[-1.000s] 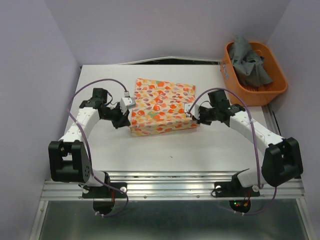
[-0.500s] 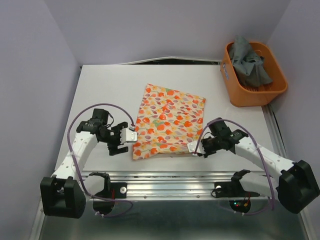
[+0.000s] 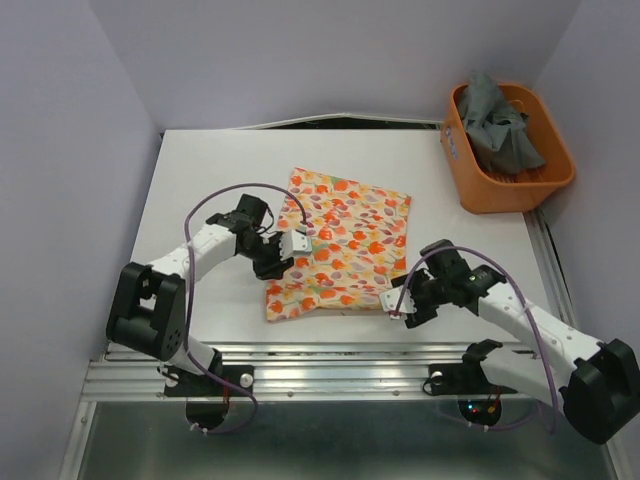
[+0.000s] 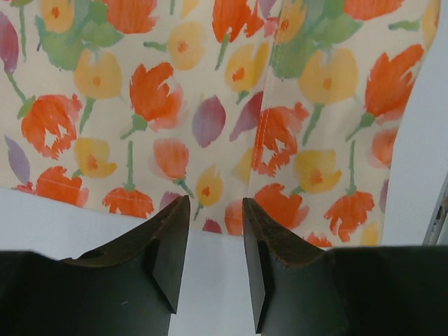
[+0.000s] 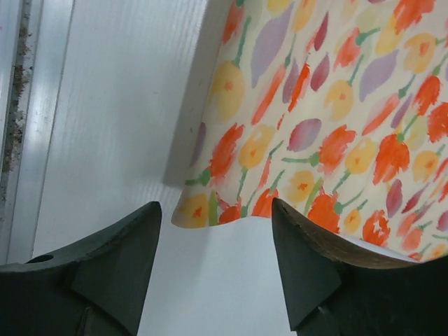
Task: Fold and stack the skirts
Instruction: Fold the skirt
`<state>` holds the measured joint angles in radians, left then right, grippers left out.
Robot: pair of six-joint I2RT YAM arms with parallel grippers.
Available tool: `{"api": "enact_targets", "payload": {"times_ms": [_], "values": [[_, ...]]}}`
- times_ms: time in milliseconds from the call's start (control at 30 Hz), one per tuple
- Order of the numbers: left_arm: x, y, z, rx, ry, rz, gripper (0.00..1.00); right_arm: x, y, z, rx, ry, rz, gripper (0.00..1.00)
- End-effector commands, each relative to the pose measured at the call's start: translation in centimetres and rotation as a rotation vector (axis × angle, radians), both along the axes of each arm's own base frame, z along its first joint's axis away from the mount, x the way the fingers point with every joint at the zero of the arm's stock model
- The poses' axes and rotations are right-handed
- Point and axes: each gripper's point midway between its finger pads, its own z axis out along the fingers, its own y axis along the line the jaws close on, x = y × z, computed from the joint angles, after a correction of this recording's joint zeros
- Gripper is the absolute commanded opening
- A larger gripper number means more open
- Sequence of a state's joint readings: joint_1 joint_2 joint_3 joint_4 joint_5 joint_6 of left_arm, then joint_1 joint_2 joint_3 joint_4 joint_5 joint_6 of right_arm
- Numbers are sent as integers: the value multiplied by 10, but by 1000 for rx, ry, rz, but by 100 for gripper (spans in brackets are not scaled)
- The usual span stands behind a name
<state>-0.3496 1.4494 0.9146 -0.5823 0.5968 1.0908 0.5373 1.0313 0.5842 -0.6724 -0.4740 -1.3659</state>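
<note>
Cream printed skirt (image 3: 345,235) lies flat on the table (image 3: 215,170), left claw (image 3: 297,244) and right claw (image 3: 391,302) apart, empty, at its edges, seemingly ready to fold.

— Where is the printed skirt (image 3: 340,240)?
— Flat on the table (image 3: 220,170), towards the near edge. It is folded into a rough rectangle and sits a little askew. The cloth is cream with orange, red and yellow flowers, green stems and some purple leaves. Its near right corner lifts slightly off the surface.
— And the grey skirt (image 3: 505,125)?
— Unfolded and crumpled in a heap in the orange basket (image 3: 470,185) at the far right, well apart from the other. It pokes up above the rim.
</note>
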Motion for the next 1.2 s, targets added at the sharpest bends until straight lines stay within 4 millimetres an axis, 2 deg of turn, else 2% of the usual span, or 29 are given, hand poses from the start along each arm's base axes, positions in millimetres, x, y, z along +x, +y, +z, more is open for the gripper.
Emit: {"api": "enact_targets", "payload": {"times_ms": [0,33,100,133,233,267,367,400,433,467,567,600,667,767,800,833,933,1033,1167], "values": [[7,-20,-7,11,4,6,47,9,-8,13,-16,-66,-72,70],[-2,-22,-16,37,15,-31,47,12,-10,16,-11,-58,-127,70],[-10,-14,-32,118,-2,-77,48,24,-15,24,-25,-75,-224,70],[-24,-9,-44,177,-1,-117,48,27,-18,25,-35,-78,-252,70],[-38,0,-53,233,-35,-157,50,41,-32,30,-59,-87,-372,67],[-39,1,-52,242,-48,-160,52,48,-31,34,-30,-81,-413,66],[-33,-2,-35,210,-111,-130,56,66,-23,60,76,-20,-553,63],[-30,-4,-21,182,-152,-118,59,65,-12,62,122,60,-594,62],[-25,-9,-10,157,-181,-107,59,72,-2,80,174,76,-608,61],[-23,-13,0,130,-192,-90,59,73,6,87,209,113,-619,60],[-22,-21,29,83,-208,-98,60,66,37,103,303,300,-600,53],[-28,-23,32,69,-184,-116,59,57,46,104,324,389,-586,47],[-31,-32,42,28,-170,-142,59,50,55,91,302,470,-569,43],[-44,-37,33,29,-128,-204,57,43,56,67,244,493,-546,39],[-48,-38,29,37,-121,-223,56,42,52,52,212,496,-554,39],[-58,-41,18,51,-105,-266,56,42,49,44,190,489,-547,38],[-70,-43,-2,101,-115,-324,56,40,38,13,89,486,-550,38],[-92,-34,-36,218,-86,-411,53,37,25,-9,9,480,-567,38],[-92,-22,-62,333,-61,-430,50,44,15,-27,-73,450,-610,38]]}}
